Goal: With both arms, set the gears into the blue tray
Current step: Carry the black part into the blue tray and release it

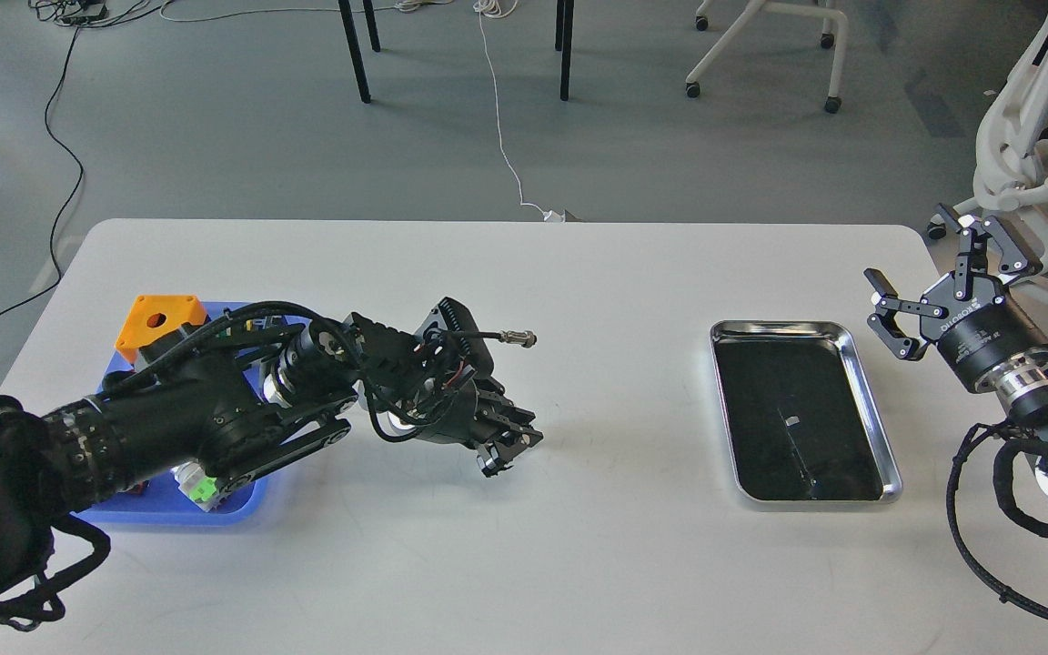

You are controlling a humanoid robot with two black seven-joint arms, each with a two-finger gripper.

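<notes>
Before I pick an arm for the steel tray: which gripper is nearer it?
Right. The right gripper hangs just beyond the steel tray's right rim; the left gripper is well off to its left.

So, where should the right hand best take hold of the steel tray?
Probably its raised rim on the right long side, from the right: the steel tray lies flat, only the rim can be pinched, and the open right hand is beside it.

Steel tray [861, 364] on white table [579, 273]; orange box [160, 318] at left
</notes>
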